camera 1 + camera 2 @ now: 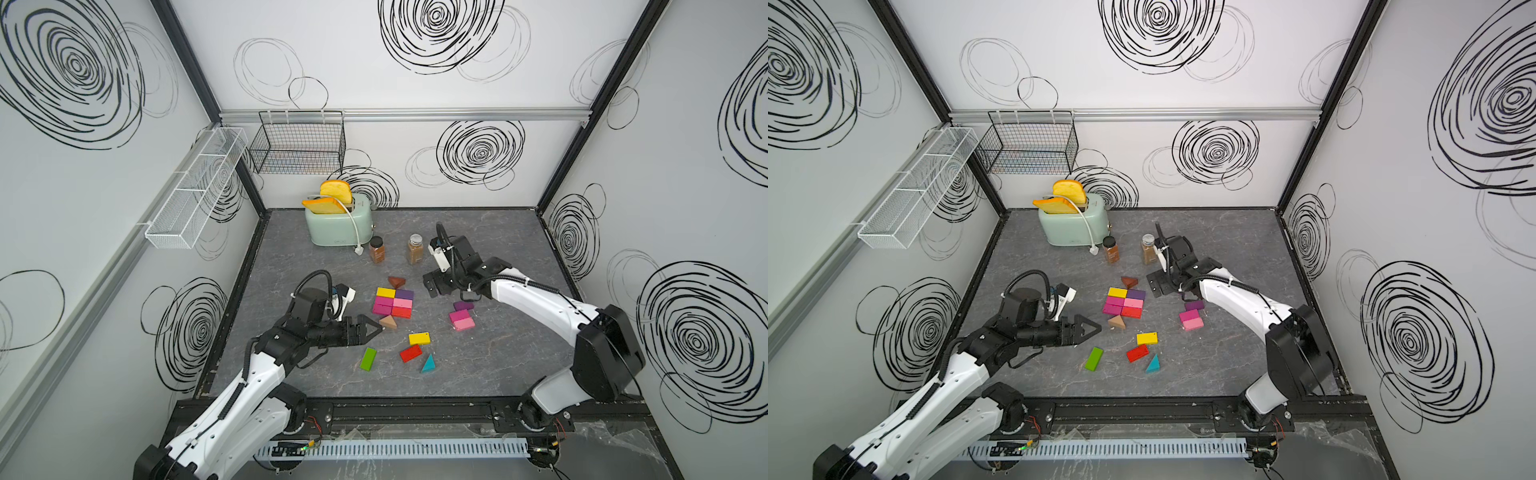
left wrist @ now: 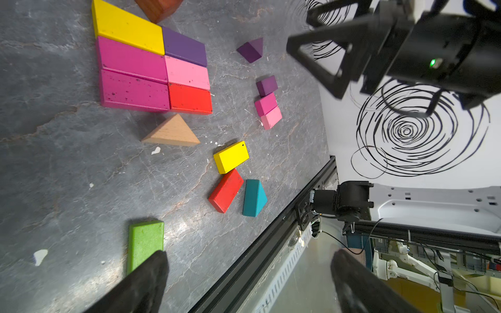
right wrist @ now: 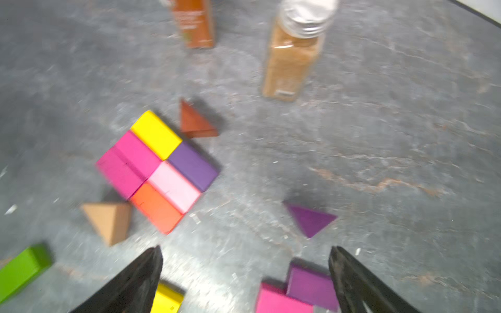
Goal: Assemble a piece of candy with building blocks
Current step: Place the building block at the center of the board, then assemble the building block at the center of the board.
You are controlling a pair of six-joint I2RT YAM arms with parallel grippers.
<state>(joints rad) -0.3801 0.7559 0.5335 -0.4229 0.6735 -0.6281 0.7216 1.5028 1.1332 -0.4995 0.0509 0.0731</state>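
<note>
Wooden bricks [image 1: 393,302] (6 of them: yellow, purple, 2 magenta, pink, red) lie packed flat in a rectangle mid-table [image 1: 498,249], with a brown wedge [image 1: 397,282] just beside its far end and a tan wedge [image 1: 388,322] just beside its near end. The left gripper [image 1: 376,328] hangs near the tan wedge, jaws spread and empty. The right gripper [image 3: 246,252], jaws also wide apart and holding nothing, hovers near a purple wedge [image 3: 311,219].
</note>
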